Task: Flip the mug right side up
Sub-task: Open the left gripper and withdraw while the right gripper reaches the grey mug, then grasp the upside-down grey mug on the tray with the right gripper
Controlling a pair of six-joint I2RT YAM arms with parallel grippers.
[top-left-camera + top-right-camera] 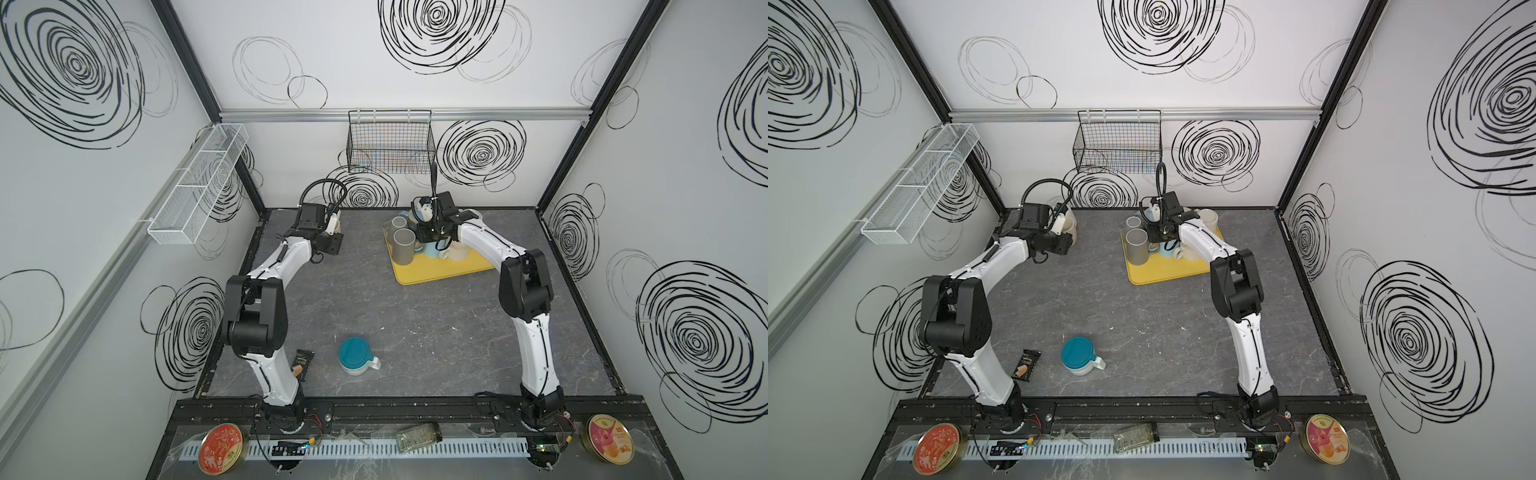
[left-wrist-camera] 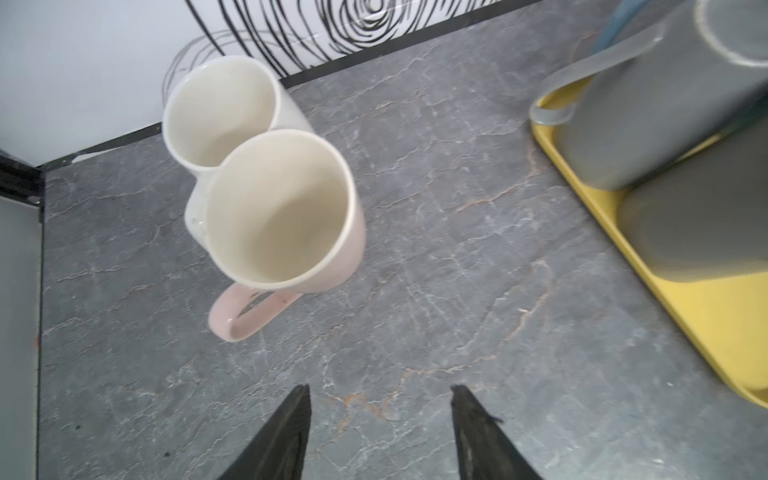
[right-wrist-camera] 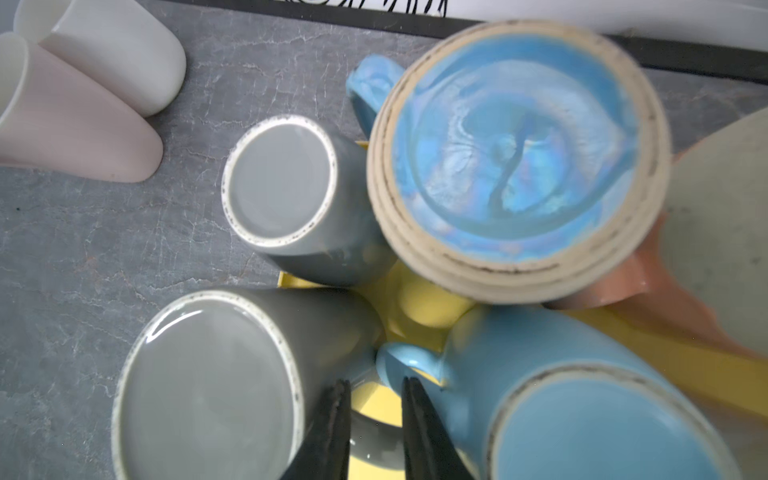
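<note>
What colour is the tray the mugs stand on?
Yellow. The tray shows best in a top view.

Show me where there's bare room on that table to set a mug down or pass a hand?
Widest bare patch: the middle of the table, between the yellow tray and the teal-bottomed mug. Another strip lies between the two pale mugs and the tray. Crowded: the tray's back, upturned mugs packed around the right gripper.
</note>
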